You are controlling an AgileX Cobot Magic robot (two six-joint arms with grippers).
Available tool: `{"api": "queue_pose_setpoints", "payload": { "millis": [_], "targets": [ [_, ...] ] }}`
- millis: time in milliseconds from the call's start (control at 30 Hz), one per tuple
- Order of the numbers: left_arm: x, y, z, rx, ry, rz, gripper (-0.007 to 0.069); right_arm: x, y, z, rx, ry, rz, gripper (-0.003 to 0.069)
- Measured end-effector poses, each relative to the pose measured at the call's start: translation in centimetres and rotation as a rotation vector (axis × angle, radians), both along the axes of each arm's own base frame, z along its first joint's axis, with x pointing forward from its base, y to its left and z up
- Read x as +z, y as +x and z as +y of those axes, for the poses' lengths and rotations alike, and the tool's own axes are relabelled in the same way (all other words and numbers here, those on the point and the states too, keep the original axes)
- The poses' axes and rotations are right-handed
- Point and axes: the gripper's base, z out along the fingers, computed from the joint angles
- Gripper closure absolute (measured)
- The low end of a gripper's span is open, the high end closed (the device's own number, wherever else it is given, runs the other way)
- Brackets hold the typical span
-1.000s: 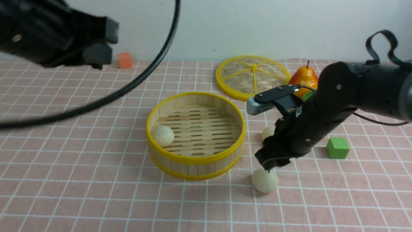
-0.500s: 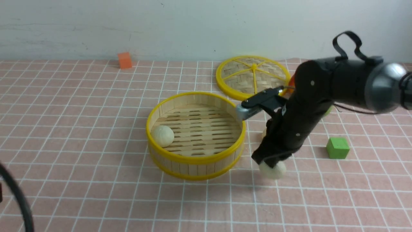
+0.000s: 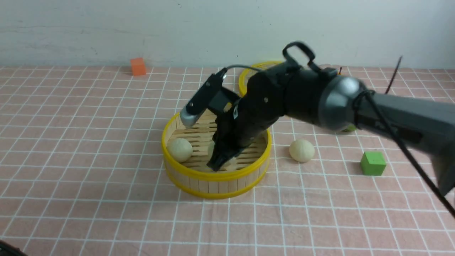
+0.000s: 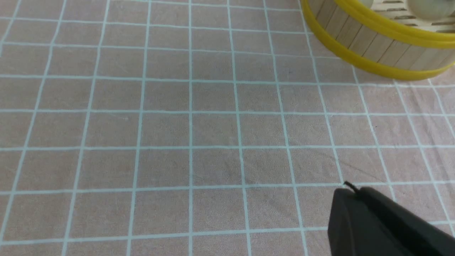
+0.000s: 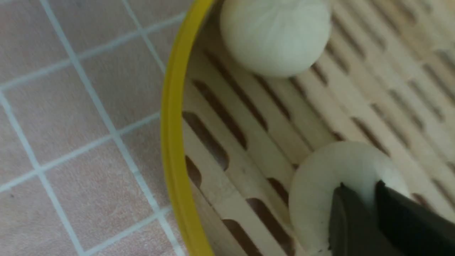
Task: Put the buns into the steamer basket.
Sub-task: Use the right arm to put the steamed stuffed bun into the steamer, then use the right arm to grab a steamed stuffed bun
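The steamer basket (image 3: 215,175) stands mid-table. One bun (image 3: 180,149) lies inside it at the left. My right gripper (image 3: 218,161) reaches down into the basket and is shut on a second bun (image 5: 320,177), held at or just above the slatted floor; in the front view the arm mostly hides this bun. The right wrist view also shows the first bun (image 5: 275,35) and the basket rim (image 5: 173,142). The third bun (image 3: 301,150) lies on the cloth right of the basket. My left gripper (image 4: 350,190) is shut and empty, well above the cloth, away from the basket (image 4: 373,46).
The woven lid (image 3: 249,73) lies behind the basket, mostly hidden by my right arm. A green cube (image 3: 372,163) sits at the right and an orange cube (image 3: 138,66) at the far back left. The checked pink cloth covers the table.
My right gripper closed on the bun in front and to the right of the basket and carried it left into the basket. The left arm drew back out of the front view.
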Motion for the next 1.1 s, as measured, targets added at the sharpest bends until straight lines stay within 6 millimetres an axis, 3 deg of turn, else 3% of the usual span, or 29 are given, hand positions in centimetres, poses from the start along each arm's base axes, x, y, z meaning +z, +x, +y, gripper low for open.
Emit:
{"api": "queue_pose_setpoints", "payload": {
  "millis": [67,167,267,400,500,567,667,767,900,1100],
  "targets": [
    [0.0,0.0,0.0,0.0,-0.001,-0.002,0.0638,-0.9,0.1,0.1,-0.012,-0.005,0.02,0.0456],
    [0.0,0.0,0.0,0.0,0.0,-0.002,0.0638,0.6,-0.1,0.0,-0.043,0.015,0.033,0.0299],
    [0.0,0.0,0.0,0.0,0.008,-0.003,0.0638,3.5,-0.4,-0.5,-0.062,0.019,0.017,0.0174],
    [0.2,0.1,0.0,-0.003,0.008,-0.03,0.0638,8.2,-1.0,-2.5,-0.094,-0.035,-0.068,0.0112],
    [0.2,0.2,0.0,-0.005,0.005,-0.041,0.0638,8.6,-0.5,-4.1,-0.151,-0.079,-0.057,0.0114],
    [0.3,0.2,0.0,-0.005,0.008,-0.047,0.0638,7.1,1.4,-7.1,-0.306,-0.106,0.016,0.0135],
    [0.3,0.2,0.0,-0.005,0.015,-0.05,0.0638,5.1,3.0,-9.2,-0.424,-0.103,0.078,0.0156],
    [0.3,0.3,0.1,-0.005,0.025,-0.056,0.0638,1.7,5.0,-11.7,-0.547,-0.113,0.157,0.019],
    [0.3,0.3,0.1,-0.005,0.026,-0.056,0.0638,-0.3,6.0,-12.7,-0.58,-0.115,0.18,0.0228],
    [0.3,0.3,0.1,-0.005,0.027,-0.056,0.0638,-2.4,7.0,-13.2,-0.605,-0.07,0.209,0.0438]
  ]
}}
